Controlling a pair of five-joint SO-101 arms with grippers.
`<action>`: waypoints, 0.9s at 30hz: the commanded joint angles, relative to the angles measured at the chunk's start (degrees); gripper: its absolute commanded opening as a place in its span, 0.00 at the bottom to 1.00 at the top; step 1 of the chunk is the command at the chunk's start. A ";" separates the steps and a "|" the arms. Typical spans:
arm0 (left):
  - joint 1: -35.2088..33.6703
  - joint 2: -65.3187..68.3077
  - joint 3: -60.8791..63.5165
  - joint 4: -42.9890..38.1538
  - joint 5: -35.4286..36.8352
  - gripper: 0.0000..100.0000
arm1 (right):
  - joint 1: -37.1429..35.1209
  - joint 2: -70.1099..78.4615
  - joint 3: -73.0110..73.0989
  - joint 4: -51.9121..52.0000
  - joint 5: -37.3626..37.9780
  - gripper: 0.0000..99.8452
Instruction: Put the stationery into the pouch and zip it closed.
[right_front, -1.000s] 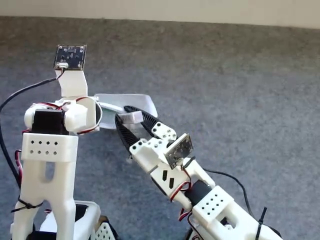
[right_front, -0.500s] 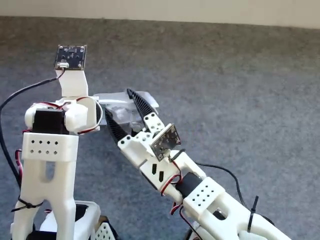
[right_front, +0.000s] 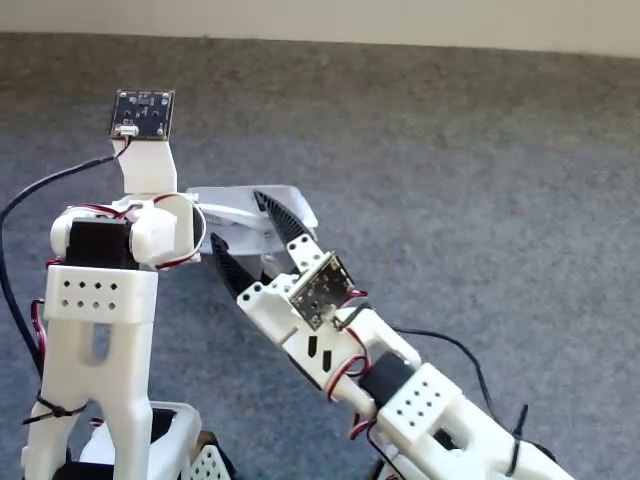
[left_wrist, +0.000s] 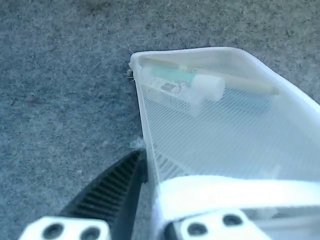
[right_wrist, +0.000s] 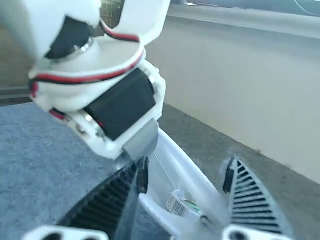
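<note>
left gripper (left_wrist: 150, 172): jaws closed on the edge of the pouch (left_wrist: 220, 135), which sits between both grippers.
stationery (left_wrist: 182, 85): already inside the pouch.
right gripper (right_front: 240, 222): jaws open at the pouch; in the last second it swung closer and spread.
meaning: zipping seems next.
counter (right_front: 480, 180): grey, carpet-like.
room: pale wall (right_front: 400, 18) behind.

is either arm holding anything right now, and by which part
The left gripper is shut on the pouch, clamping its edge at the end away from the stationery. The right gripper is open astride the pouch, holding nothing.
</note>
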 joint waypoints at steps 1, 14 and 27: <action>-3.47 -1.71 -0.75 -0.09 -0.44 0.01 | 1.10 -10.07 -1.98 15.96 0.53 0.23; -11.47 -1.36 -0.84 -0.97 3.96 0.01 | 0.13 -23.78 -8.04 36.88 -6.07 0.23; -12.70 -1.36 -0.75 -1.76 4.40 0.01 | -10.51 -15.87 -7.96 37.67 -6.33 0.23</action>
